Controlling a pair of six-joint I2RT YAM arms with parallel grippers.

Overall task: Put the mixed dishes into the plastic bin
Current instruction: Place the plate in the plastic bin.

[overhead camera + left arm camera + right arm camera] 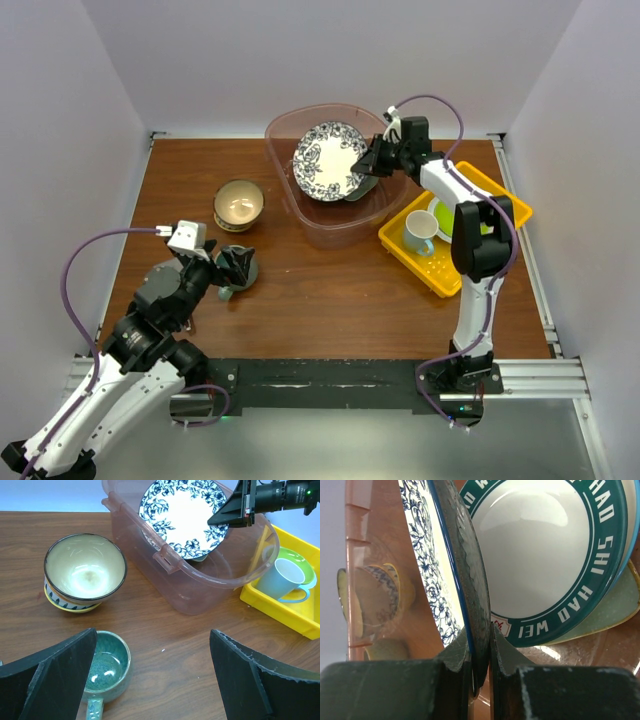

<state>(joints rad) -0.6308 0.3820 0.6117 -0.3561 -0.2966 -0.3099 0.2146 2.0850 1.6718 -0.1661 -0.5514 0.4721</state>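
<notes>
Rim of the round blue-floral ceramic plate (328, 160) is pinched by the right claw (372, 160), tilted inside the translucent pinkish plastic bin (330, 225), likely for lowering, while the left claw (152, 640) is spread wide over the teal glazed mug (106, 666).

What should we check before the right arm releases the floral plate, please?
1. Right jaws shut on floral plate rim: ok.
2. Floral plate inside bin walls: ok.
3. Floral plate resting on the green-rimmed plate below: cannot tell.
4. Floral plate lying flat: not ok, tilted.
5. Left jaws open, away from bin: ok.
6. Mug and bowl binned: not ok, both on table.
</notes>
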